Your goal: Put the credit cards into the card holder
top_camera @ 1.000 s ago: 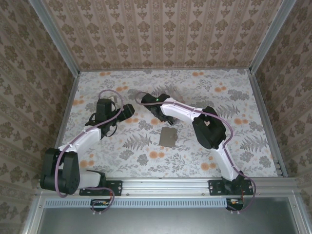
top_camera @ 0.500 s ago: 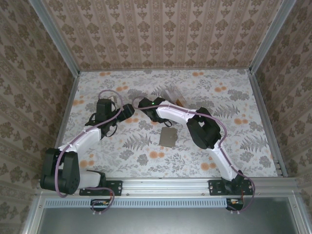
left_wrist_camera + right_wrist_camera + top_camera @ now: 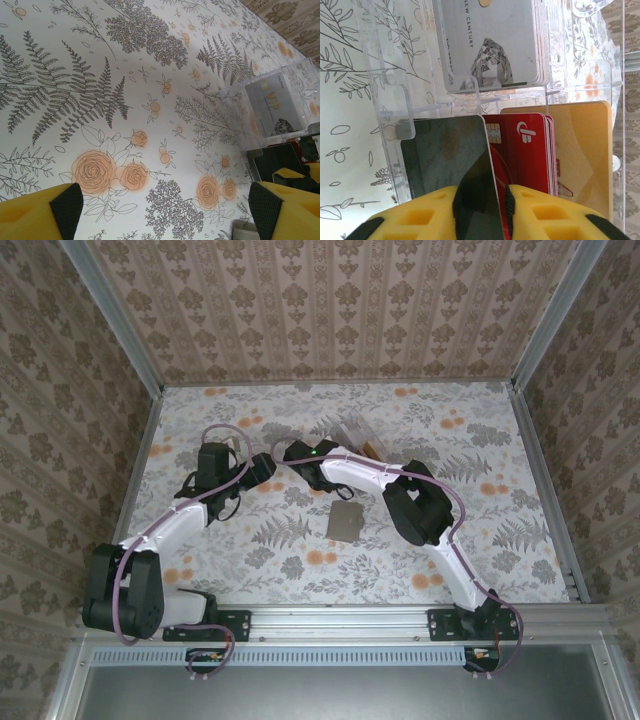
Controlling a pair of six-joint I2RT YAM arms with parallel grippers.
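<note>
In the right wrist view my right gripper (image 3: pixel 482 192) reaches into a clear plastic box (image 3: pixel 390 100) of credit cards. A black card (image 3: pixel 445 150) stands between its yellow fingers (image 3: pixel 420 215), the jaws narrow around it; a thin gap shows at the right pad. Red cards (image 3: pixel 525 150) and an orange-yellow card (image 3: pixel 580 150) stand behind, grey cards (image 3: pixel 490 40) above. The grey-taupe card holder (image 3: pixel 346 522) lies flat on the table, below the right arm (image 3: pixel 350 468). My left gripper (image 3: pixel 268 472) hovers wide open over the floral cloth, nothing between its fingers (image 3: pixel 50 215).
The clear box (image 3: pixel 355 435) sits mid-table behind the right arm; the left wrist view shows it at the right (image 3: pixel 280 100). Patterned walls and metal rails (image 3: pixel 540 470) ring the table. Open floral cloth (image 3: pixel 250 550) lies in front of the arms.
The right arm's wrist has shifted left, uncovering the clear box in the top view. Its jaws have narrowed. The left arm has not moved.
</note>
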